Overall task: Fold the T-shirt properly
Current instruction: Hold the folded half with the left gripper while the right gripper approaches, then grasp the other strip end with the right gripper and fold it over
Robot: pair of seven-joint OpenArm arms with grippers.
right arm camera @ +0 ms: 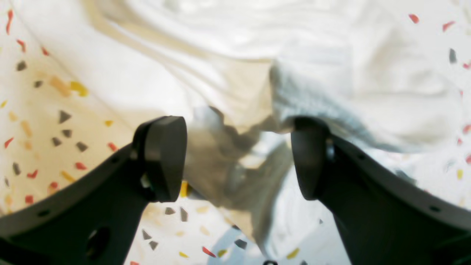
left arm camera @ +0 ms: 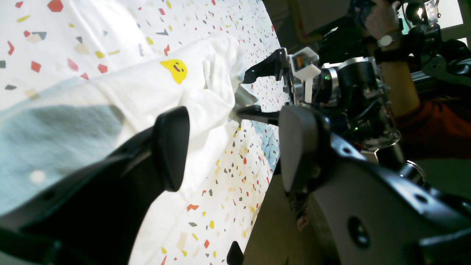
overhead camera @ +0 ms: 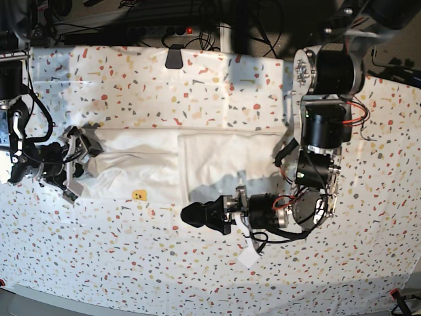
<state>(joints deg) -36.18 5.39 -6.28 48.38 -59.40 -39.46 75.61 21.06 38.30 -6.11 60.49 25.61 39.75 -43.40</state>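
The white T-shirt (overhead camera: 197, 161) lies folded into a long band across the speckled table cover (overhead camera: 197, 85). A small yellow smiley print (overhead camera: 139, 195) shows near its front edge. My right gripper (overhead camera: 82, 158) is at the band's left end, open. A bunched end of the T-shirt (right arm camera: 235, 110) sits between its fingers (right arm camera: 162, 158) without being pinched. My left gripper (overhead camera: 187, 214) hovers open just in front of the shirt's front edge, pointing left. In the left wrist view the T-shirt (left arm camera: 128, 95) lies behind the left gripper (left arm camera: 235, 147), with the right gripper (left arm camera: 243, 95) beyond it.
A black clip (overhead camera: 174, 58) holds the cover at the far edge. A white bracket is fixed to the left gripper. A person's hand with a wristwatch (left arm camera: 384, 25) is beyond the table. The table edge (left arm camera: 257, 206) runs well away from the left gripper.
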